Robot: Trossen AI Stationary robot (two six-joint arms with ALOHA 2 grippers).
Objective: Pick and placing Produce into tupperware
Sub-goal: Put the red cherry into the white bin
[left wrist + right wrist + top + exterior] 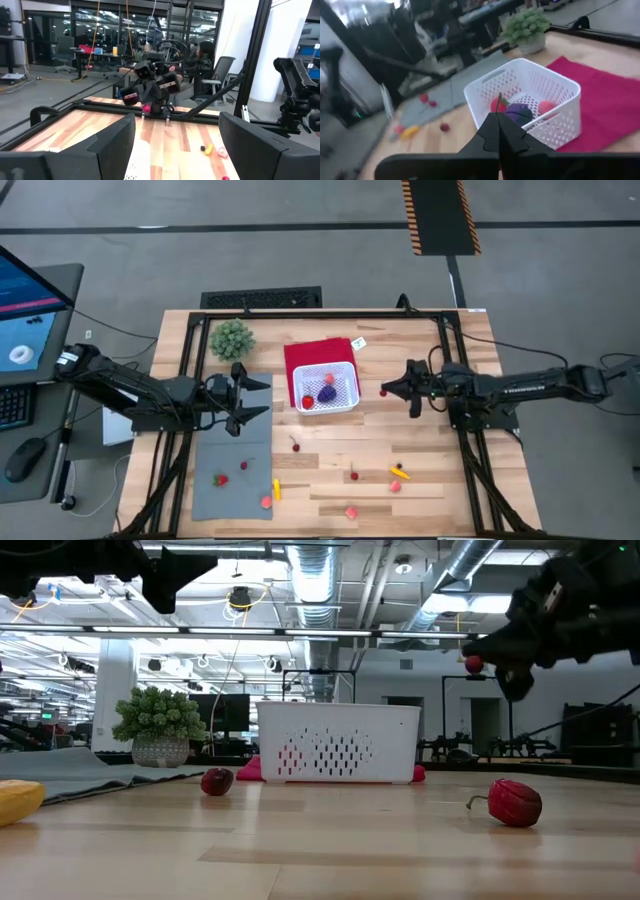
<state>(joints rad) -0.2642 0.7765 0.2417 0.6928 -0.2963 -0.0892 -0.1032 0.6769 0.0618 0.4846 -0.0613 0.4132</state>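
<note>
High view: white tupperware (332, 388) sits on the tabletop (430, 470), partly over a red cloth (312, 355). Inside it are a purple piece (327, 393), a red piece (307, 401) and a pink piece (328, 379). Right hand (386, 391) is just beside the tupperware, closed on a small red produce piece (383, 392). Left hand (258, 398) is on the tupperware's other side over a grey mat (235, 470), fingers spread apart and empty. Loose produce lies near the tupperware: a yellow piece (400, 473), a red berry (354, 475), a strawberry (220, 479) on the mat.

Low view: the right hand (480, 664) holds the red piece (473, 664) up in the air, beside and above the tupperware (338, 742). A green plant (160, 724) stands near the tupperware.

Left wrist view: fingers (110, 145) wide apart, nothing between them.

Right wrist view: the tupperware (530, 102) holds three pieces.
</note>
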